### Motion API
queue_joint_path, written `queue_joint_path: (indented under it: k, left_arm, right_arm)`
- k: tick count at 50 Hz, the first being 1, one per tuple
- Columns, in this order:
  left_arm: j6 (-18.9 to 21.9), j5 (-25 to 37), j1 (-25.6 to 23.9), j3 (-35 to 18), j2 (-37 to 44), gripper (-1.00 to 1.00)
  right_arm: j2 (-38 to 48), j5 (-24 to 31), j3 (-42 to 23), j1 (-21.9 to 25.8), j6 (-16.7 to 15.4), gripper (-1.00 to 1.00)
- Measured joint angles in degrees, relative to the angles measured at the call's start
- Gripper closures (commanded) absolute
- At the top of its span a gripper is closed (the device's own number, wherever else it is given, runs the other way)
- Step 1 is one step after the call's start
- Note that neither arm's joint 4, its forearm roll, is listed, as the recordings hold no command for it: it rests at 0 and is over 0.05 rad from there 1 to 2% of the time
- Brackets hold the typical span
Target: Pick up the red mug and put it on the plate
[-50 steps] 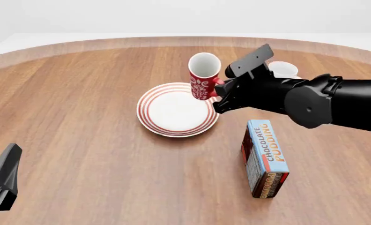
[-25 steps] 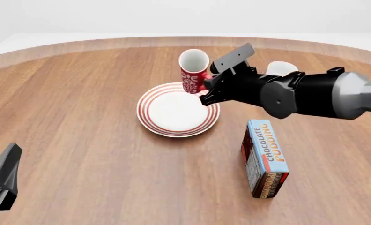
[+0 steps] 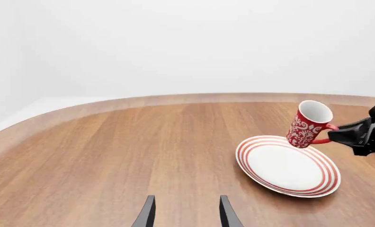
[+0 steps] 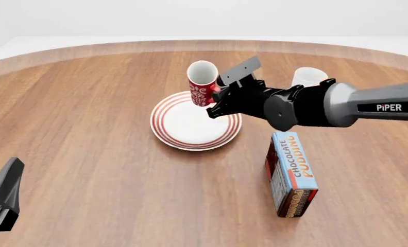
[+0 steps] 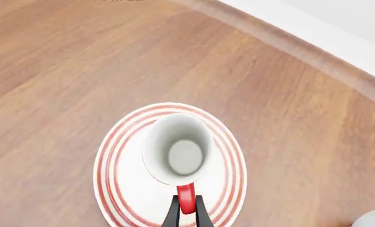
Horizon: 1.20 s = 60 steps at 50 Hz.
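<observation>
While the right tool [image 4: 216, 98] grips its handle, the empty red mug [image 4: 201, 83] hangs tilted above the bare plate [image 4: 164, 128].

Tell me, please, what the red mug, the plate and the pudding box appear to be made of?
The red mug looks like glazed ceramic: smooth white inside, printed white ornament on red. The plate looks ceramic too, white with painted red rings. The pudding box seems printed cardboard, with flat faces and sharp edges. Being renders, these stay guesses.

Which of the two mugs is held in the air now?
The red mug with the white pattern: the right tool grips its handle and holds it tilted above the plate. The plain white mug stands on the table behind the arm.
</observation>
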Motion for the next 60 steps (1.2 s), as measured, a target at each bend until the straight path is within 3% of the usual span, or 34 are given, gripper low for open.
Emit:
queue_joint_path:
  k: [60]
  left_arm:
    - [0.0, 0.0, 0.0, 0.0, 0.0, -1.0]
  right_arm:
    - [11.4, -2.88, -6.02, -0.28, 2.74, 1.0]
